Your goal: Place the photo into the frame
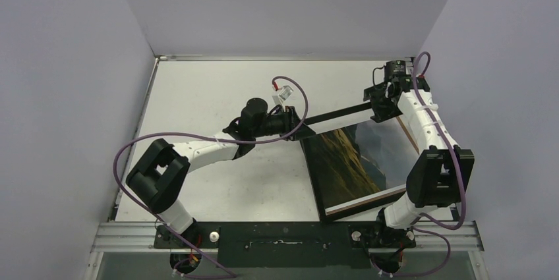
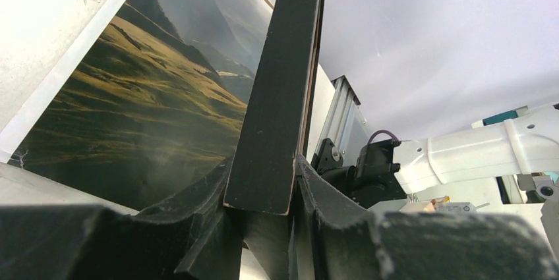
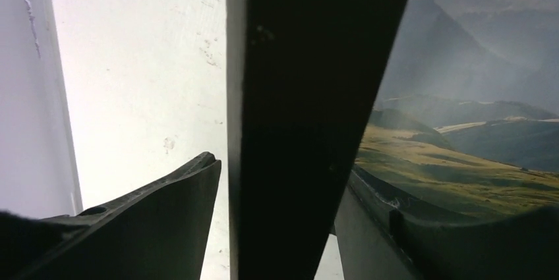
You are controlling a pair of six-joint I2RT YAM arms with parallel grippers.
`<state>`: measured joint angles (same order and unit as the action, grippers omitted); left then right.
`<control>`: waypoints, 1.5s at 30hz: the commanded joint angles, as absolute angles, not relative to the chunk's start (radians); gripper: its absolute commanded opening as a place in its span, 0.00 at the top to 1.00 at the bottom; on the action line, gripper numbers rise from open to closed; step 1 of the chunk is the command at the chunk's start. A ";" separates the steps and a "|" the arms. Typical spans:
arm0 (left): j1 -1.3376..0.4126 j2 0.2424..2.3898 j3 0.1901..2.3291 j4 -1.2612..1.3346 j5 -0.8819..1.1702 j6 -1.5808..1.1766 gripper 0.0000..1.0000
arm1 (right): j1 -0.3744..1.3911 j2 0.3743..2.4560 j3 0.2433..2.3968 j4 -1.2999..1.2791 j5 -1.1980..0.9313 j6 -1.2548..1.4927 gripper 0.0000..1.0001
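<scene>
Status: task mid-way, not finished. The large landscape photo of olive-brown hills and grey-blue mountains with a thin white border (image 1: pixel 353 165) lies on the right half of the white table (image 1: pixel 217 89), in front of the right arm's base. The thin-rimmed black rectangular frame (image 1: pixel 339 114) stands tilted over it. Its far rail is raised in the air and its near rail is low, by the table's near edge. The print shows through the opening, but I cannot tell whether it is seated.

Left gripper (image 2: pixel 264 194): fingers closed onto the raised rail's left end, touching both faces and carrying it.
Right gripper (image 3: pixel 283 171): jaws straddle the same rail's right end. There is a clear gap at one finger, so it is parted with no firm hold.

Remaining, by my judgement: lay the frame flat and square with the print, then secure it.

Orientation: the held rail runs left to right, skewed far-right. The photo's sky edge points right and its hills left. Its long axis seems to run near to far, though that is uncertain.
</scene>
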<state>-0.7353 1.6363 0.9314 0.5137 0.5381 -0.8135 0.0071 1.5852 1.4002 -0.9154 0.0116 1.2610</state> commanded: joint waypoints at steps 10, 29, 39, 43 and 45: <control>-0.757 1.554 0.999 0.440 0.456 -0.690 1.00 | 0.027 1.375 1.342 -0.843 0.021 1.282 0.35; -0.772 1.492 0.996 0.393 0.426 -0.657 0.87 | 0.076 1.207 1.231 -0.771 0.065 1.453 0.88; -0.785 1.326 1.006 0.317 0.388 -0.600 0.34 | 0.200 1.109 1.441 -1.030 0.360 1.472 1.00; -0.785 1.258 1.035 0.256 0.385 -0.580 0.30 | 0.212 1.075 1.455 -0.994 0.363 1.472 1.00; -0.784 1.211 1.050 0.178 0.340 -0.539 0.27 | 0.214 1.086 1.477 -0.968 0.347 1.453 1.00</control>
<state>-0.7830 1.3079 0.9775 0.2733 0.3897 -0.6121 0.2047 1.0889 1.4151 -0.9958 0.2943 1.4647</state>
